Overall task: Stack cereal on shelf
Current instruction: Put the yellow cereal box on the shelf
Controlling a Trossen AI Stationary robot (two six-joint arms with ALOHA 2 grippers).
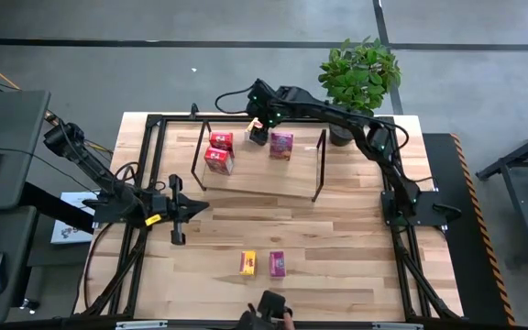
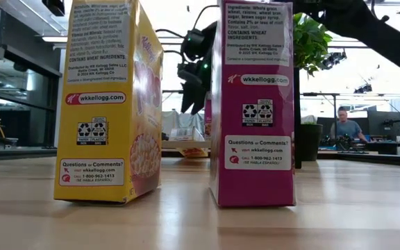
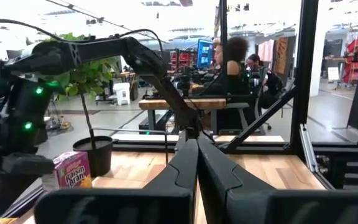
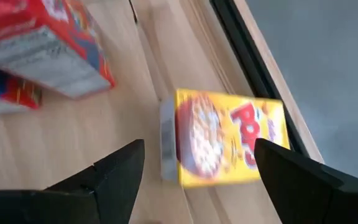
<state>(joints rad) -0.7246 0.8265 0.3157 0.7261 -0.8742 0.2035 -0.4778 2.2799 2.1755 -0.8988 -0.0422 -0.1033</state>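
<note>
Four cereal boxes on shelf

Counted: red cereal boxes 2 | magenta boxes 2 | yellow boxes 2 | shelf 1 | potted plant 1

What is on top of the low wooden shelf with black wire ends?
The shelf carries two red cardboard cereal boxes, one magenta box, and a yellow box mostly hidden from above beneath the open right gripper.
</note>
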